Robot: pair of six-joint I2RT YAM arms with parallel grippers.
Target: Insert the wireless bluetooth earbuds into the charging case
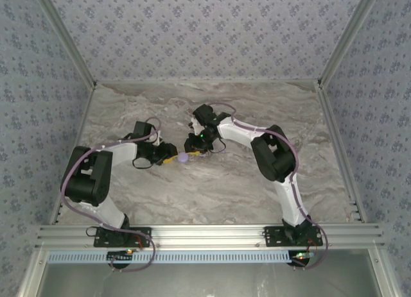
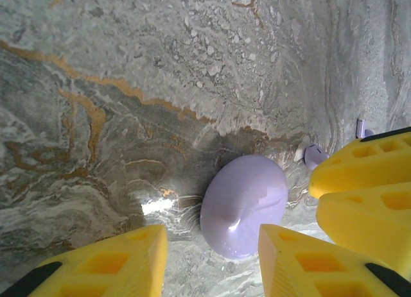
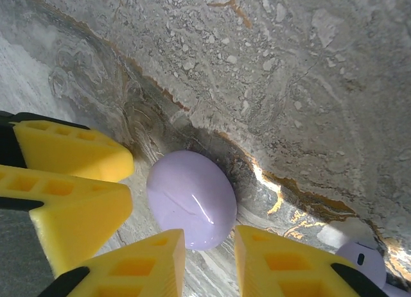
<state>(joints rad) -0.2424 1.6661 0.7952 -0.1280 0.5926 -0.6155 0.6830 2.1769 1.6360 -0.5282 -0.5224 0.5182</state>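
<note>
On the marble table (image 1: 225, 188), the left gripper (image 2: 212, 233) and right gripper (image 3: 209, 236) faced each other, jaws released, gripping nothing. Between them lay the lavender case (image 2: 244, 204), apparently closed. Two earbuds (image 3: 363, 257) sat loose nearby. Opening and insertion seemingly remained undone.

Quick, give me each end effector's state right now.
Left end effector: open, charging case just ahead, not gripped.
Right end effector: open, same case just ahead, not gripped.
</note>
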